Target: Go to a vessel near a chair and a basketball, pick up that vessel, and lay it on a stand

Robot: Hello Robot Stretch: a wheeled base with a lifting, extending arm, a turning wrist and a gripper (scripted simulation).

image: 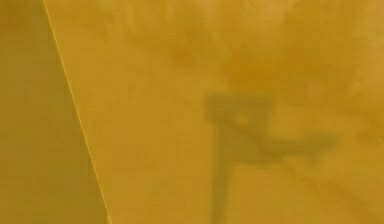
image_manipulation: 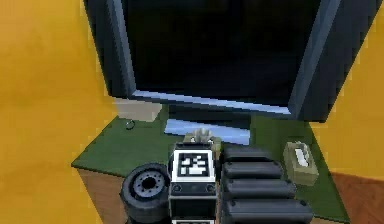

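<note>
The robot is drawn up at a green-topped stand bearing a large television, so I judge the pick-up done and the laying-down to be the step in hand. A small pale lump, possibly the vessel, shows at twelve o'clock from the white marker, by the television's base; whether it already rests on the stand is unclear. The gripper lies at twelve o'clock from the marker. I cannot tell how its fingers are set, nor whether it holds anything. A beige box sits at ten o'clock. Ahead is a yellow wall.
</note>
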